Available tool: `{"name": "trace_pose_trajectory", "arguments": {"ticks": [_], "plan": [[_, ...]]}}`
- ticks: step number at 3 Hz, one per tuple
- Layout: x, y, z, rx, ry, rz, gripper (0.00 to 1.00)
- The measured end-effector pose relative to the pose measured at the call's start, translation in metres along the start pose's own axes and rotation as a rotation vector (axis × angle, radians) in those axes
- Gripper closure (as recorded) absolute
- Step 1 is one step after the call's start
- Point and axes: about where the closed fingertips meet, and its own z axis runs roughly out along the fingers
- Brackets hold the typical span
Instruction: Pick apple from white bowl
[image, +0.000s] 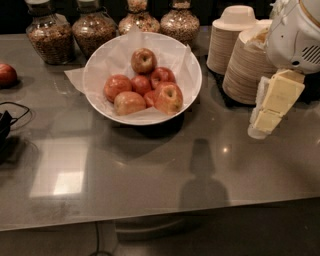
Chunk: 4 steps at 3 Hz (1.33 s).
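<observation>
The white bowl (95, 67) is wide, lined with crinkled white paper, and stands at the back middle of the grey table. It holds several apples. The apple (168, 98), the largest, red-orange with yellowish patches and a dark stem hollow, lies at the front right of the pile. A rounder yellow-brown apple (143, 60) sits at the back and smaller deep-red apples (161, 76) lie between. My gripper (272, 106), cream-coloured under a white arm housing, hangs at the right edge of the view, to the right of the bowl and well apart from it.
Stacks of beige paper bowls (246, 67) stand right of the white bowl, just behind the gripper. Several glass jars (50, 35) of grain line the back edge. A lone red apple (7, 75) and a black cable (10, 117) lie at the left.
</observation>
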Motion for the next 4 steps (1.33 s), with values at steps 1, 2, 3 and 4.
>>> {"name": "trace_pose_trajectory", "arguments": {"ticks": [1,2,3,4], "plan": [[0.0,0.0,0.0,0.0,0.0,0.0,0.0],[-0.016,-0.01,0.011,0.004,-0.099,0.032,0.0],[-0.052,-0.021,0.019,0.002,-0.227,0.017,0.19],[-0.074,-0.023,0.025,-0.011,-0.308,0.004,0.26]]}}
